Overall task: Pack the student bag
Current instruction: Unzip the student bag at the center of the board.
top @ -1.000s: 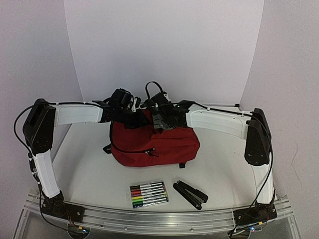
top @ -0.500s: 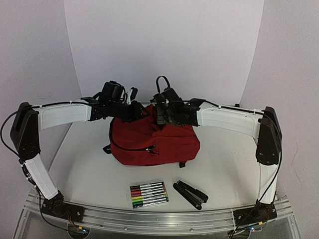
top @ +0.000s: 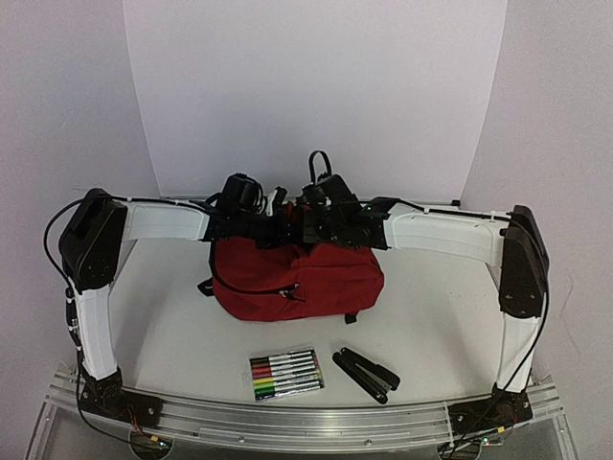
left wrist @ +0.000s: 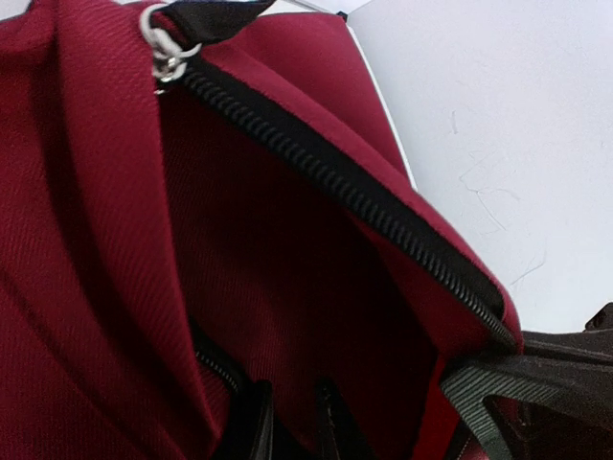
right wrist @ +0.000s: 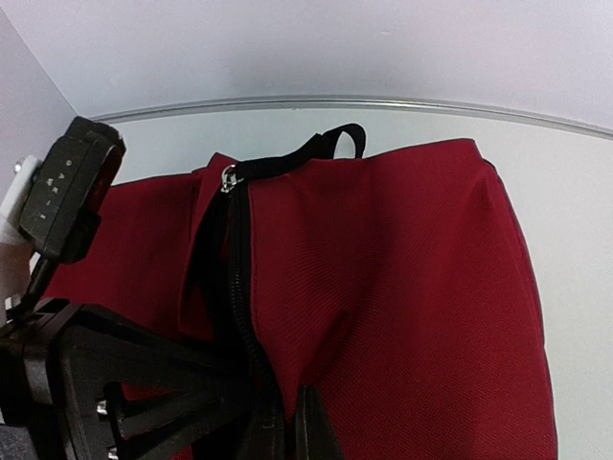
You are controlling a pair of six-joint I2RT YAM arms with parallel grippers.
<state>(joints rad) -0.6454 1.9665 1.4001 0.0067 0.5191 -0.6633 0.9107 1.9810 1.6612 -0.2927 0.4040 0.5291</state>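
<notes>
The dark red student bag (top: 297, 276) lies in the middle of the table with its top zipper (left wrist: 383, 216) open and the silver pull (left wrist: 165, 50) at the far end. My left gripper (top: 280, 228) reaches into the mouth; in its wrist view the gripper (left wrist: 292, 410) has its fingers a little apart with red fabric filling the gap. My right gripper (top: 309, 233) is shut on the opposite lip, and its wrist view shows the gripper (right wrist: 292, 417) pinching fabric beside the zipper. Its ribbed finger (left wrist: 503, 393) shows at the left view's lower right.
A clear pack of coloured markers (top: 285, 374) and a black folded tool (top: 366, 374) lie near the front edge. The bag's black carry loop (right wrist: 335, 142) points to the back wall. A white curved backdrop closes in the table.
My left arm swung right and brought its gripper to the bag's open mouth, jaws widening and then closing. My right gripper kept its pinch and lifted the lip slightly.
</notes>
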